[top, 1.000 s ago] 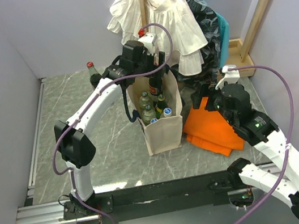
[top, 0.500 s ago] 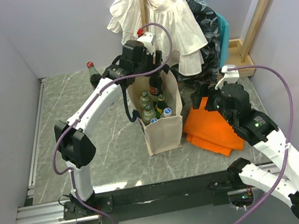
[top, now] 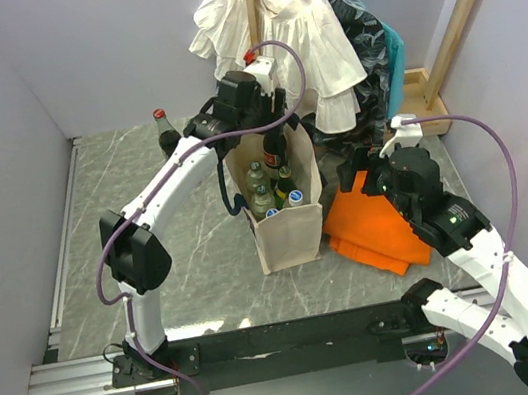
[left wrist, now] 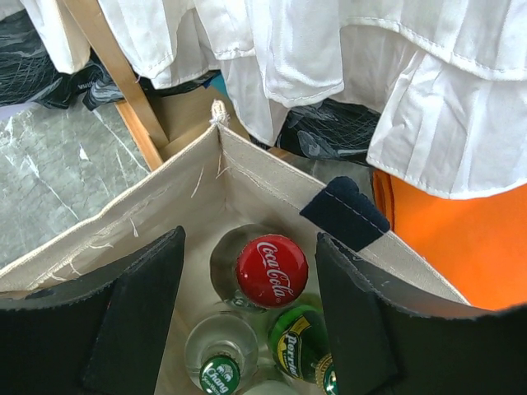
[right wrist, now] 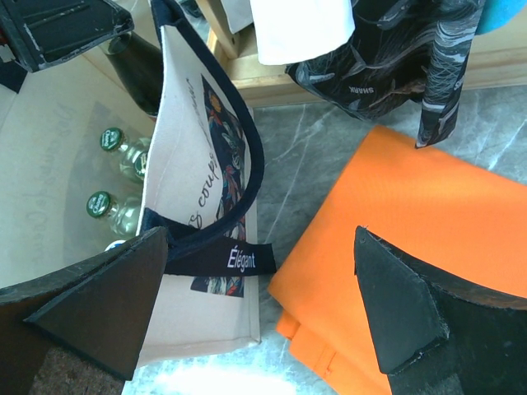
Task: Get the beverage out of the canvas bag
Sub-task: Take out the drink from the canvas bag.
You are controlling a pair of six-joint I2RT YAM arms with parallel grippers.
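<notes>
My left gripper (left wrist: 251,247) hangs in the mouth of the canvas bag (left wrist: 165,189), jaws apart, a gap showing on each side of the bottle (left wrist: 272,270) between them, whose red cap reads Coca-Cola. Under my fingers sit a green Perrier cap (left wrist: 298,337) and a Chang cap (left wrist: 218,374). My right gripper (right wrist: 262,239) is spread wide, holding nothing, above the orange cloth (right wrist: 412,214) beside the bag; its camera alone shows the strap tag (right wrist: 241,260) reading Élégant and SHARK on a dark garment (right wrist: 356,93). Only the top view shows a second red-capped bottle (top: 165,131) on the table (top: 184,262), left of my left gripper
</notes>
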